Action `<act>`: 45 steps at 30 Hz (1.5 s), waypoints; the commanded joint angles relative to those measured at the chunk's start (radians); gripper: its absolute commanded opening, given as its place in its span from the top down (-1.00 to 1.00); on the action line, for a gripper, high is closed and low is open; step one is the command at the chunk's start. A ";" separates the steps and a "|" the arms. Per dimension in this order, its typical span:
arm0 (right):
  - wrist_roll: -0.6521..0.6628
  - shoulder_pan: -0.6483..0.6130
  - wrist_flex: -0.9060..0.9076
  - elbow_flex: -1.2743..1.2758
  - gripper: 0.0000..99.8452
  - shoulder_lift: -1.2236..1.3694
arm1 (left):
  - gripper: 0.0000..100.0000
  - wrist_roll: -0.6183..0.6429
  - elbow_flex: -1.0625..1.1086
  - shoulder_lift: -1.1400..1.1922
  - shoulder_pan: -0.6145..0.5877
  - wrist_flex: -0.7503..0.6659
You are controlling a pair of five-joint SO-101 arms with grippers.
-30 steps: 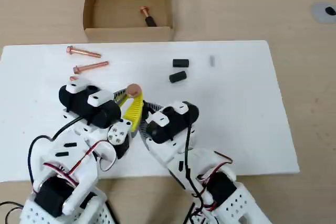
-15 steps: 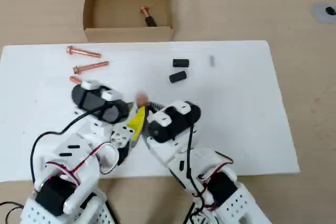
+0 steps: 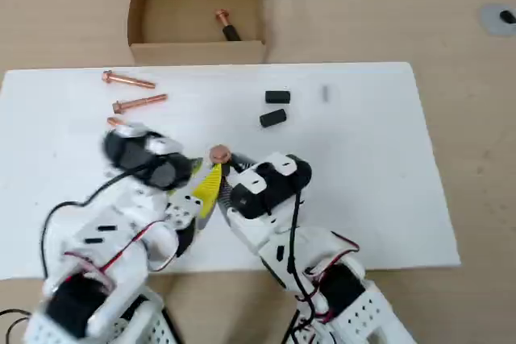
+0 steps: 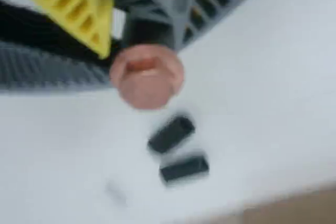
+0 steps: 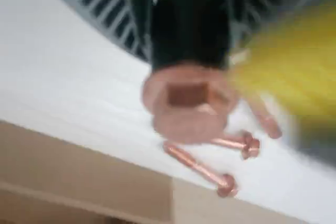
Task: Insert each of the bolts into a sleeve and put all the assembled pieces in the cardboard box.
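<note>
My right gripper [image 3: 230, 170] [image 5: 190, 24] is shut on a black sleeve [image 5: 190, 19] with a copper bolt [image 3: 218, 154] [image 5: 186, 103] [image 4: 147, 74] seated in it, its head up, near the middle of the white board [image 3: 363, 183]. My left gripper [image 3: 206, 179] [image 4: 113, 66] sits right against the bolt head from the left. Three loose bolts [image 3: 127, 80] [image 3: 139, 103] [image 3: 115, 122] lie at the board's far left. Two loose sleeves [image 3: 276, 97] [image 3: 272, 118] [image 4: 170, 132] [image 4: 184, 167] lie farther back. The cardboard box [image 3: 145, 6] holds one assembled piece [image 3: 226, 24].
The box stands on the wooden table just beyond the board's far edge. A small pale object [image 3: 326, 93] lies right of the sleeves. The board's far right side is bare. Both arm bases crowd the near edge.
The bolt head has moved slightly right and nearer, onto the sleeve in the right gripper. The left arm's wrist swung right, then back a little left.
</note>
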 commanded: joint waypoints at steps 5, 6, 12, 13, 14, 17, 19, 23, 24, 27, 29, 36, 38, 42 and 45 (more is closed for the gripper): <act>-0.006 0.160 -0.126 -0.047 0.98 -0.082 | 0.74 0.114 -0.261 0.122 -0.140 0.068; -0.008 0.179 -0.124 -0.071 0.98 -0.059 | 0.74 0.132 -0.290 0.148 -0.190 0.058; -0.011 0.206 -0.138 -0.275 0.98 0.185 | 0.74 0.267 -0.411 0.318 -0.451 0.035; -0.011 0.206 -0.155 -0.323 0.98 0.242 | 0.74 0.272 -0.416 0.340 -0.483 0.032; -0.011 0.214 -0.180 -0.371 0.98 0.305 | 0.74 0.278 -0.419 0.364 -0.514 0.032; -0.011 0.242 -0.249 -0.521 0.98 0.532 | 0.74 0.287 -0.416 0.427 -0.605 0.031; -0.012 0.259 -0.279 -0.630 0.98 0.693 | 0.74 0.282 -0.416 0.469 -0.661 0.031; -0.043 0.259 -0.328 -0.857 0.98 0.989 | 0.74 0.281 -0.416 0.552 -0.767 0.031; -0.048 0.259 -0.338 -0.914 0.98 1.055 | 0.74 0.281 -0.414 0.570 -0.786 0.034; -0.048 0.255 -0.361 -1.082 0.98 1.250 | 0.74 0.256 -0.393 0.611 -0.813 0.032; -0.048 0.260 -0.365 -1.190 0.98 1.372 | 0.74 0.216 -0.367 0.621 -0.813 0.032; -0.071 0.288 -0.411 -1.494 0.98 1.781 | 0.74 0.146 -0.292 0.619 -0.812 0.031; -0.071 0.295 -0.434 -1.586 0.98 1.896 | 0.74 0.127 -0.292 0.619 -0.812 0.031; -0.071 0.311 -0.430 -1.802 0.98 2.112 | 0.74 0.061 -0.293 0.621 -0.812 0.029; -0.068 0.323 -0.430 -1.963 0.98 2.272 | 0.74 0.003 -0.292 0.621 -0.810 0.029</act>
